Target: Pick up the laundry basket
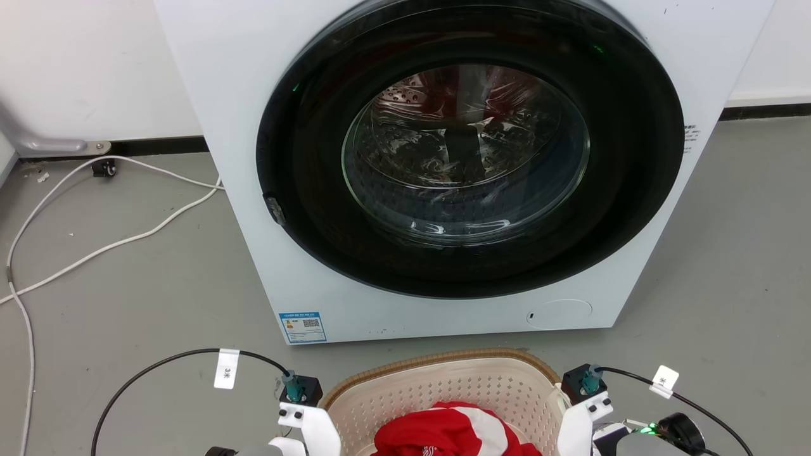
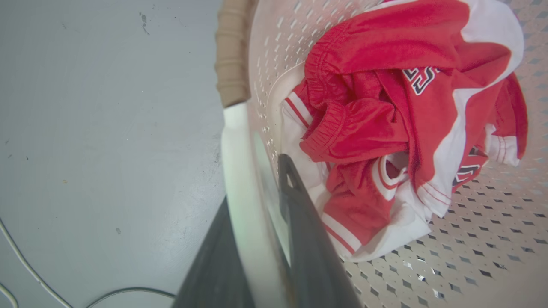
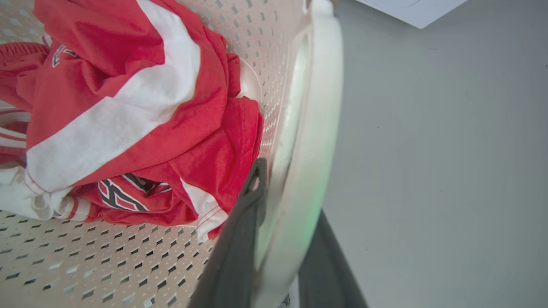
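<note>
The laundry basket [image 1: 443,383], cream with perforated walls and a brown rim, sits at the bottom centre of the head view, in front of the washer. Red and white clothes [image 1: 456,434] lie in it. In the left wrist view my left gripper [image 2: 254,184] is shut on the basket's white side handle [image 2: 237,145], one dark finger inside the wall and one outside. My right gripper [image 3: 289,190] clamps the opposite white handle [image 3: 321,107] the same way. The arms' wrists flank the basket in the head view, and I cannot tell whether it rests on the floor.
A white front-loading washer [image 1: 209,63] with its round glass door [image 1: 466,152] shut stands just beyond the basket. White cables [image 1: 95,250] trail over the grey floor on the left. Black cables [image 1: 158,364] run from both wrists.
</note>
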Controlling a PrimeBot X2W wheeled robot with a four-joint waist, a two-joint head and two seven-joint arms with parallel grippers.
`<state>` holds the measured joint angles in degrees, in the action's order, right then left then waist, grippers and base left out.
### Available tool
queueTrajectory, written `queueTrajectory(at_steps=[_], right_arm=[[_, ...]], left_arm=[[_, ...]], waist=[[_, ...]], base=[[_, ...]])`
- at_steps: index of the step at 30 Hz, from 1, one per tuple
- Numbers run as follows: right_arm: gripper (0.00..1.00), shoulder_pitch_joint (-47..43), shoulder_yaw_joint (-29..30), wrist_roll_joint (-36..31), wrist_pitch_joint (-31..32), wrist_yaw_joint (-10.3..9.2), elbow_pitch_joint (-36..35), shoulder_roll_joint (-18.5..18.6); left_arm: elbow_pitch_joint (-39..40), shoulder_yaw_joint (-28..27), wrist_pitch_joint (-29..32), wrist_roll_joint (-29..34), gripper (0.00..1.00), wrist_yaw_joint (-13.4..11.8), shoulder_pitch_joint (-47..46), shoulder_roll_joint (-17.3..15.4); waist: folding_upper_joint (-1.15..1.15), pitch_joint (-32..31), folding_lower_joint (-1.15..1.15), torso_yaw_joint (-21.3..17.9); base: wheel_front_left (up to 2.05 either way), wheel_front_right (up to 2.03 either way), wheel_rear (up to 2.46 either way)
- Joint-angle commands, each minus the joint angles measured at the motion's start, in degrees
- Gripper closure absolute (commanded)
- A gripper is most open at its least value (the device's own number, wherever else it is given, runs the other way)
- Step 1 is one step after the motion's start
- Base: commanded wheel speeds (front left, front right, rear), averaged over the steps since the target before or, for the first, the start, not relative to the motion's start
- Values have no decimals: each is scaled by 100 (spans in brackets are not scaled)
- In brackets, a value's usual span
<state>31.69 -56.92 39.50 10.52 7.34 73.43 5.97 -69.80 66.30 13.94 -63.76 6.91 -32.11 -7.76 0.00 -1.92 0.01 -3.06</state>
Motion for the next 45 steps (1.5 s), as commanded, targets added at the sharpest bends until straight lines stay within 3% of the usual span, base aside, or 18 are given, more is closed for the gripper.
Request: queueTrajectory(at_steps=[1, 45], right_arm=[[100, 66, -62, 10, -29, 27, -18, -50], [100, 106, -540, 513, -74, 27, 25, -21]], left_arm=[[74, 32, -60, -19, 100, 100, -143, 76], [109, 482, -80, -443, 100, 95, -176, 9]], waist=[[0, 2, -1, 1], [0, 23, -1, -41]], base=[[0, 0, 0], [0, 0, 0]])
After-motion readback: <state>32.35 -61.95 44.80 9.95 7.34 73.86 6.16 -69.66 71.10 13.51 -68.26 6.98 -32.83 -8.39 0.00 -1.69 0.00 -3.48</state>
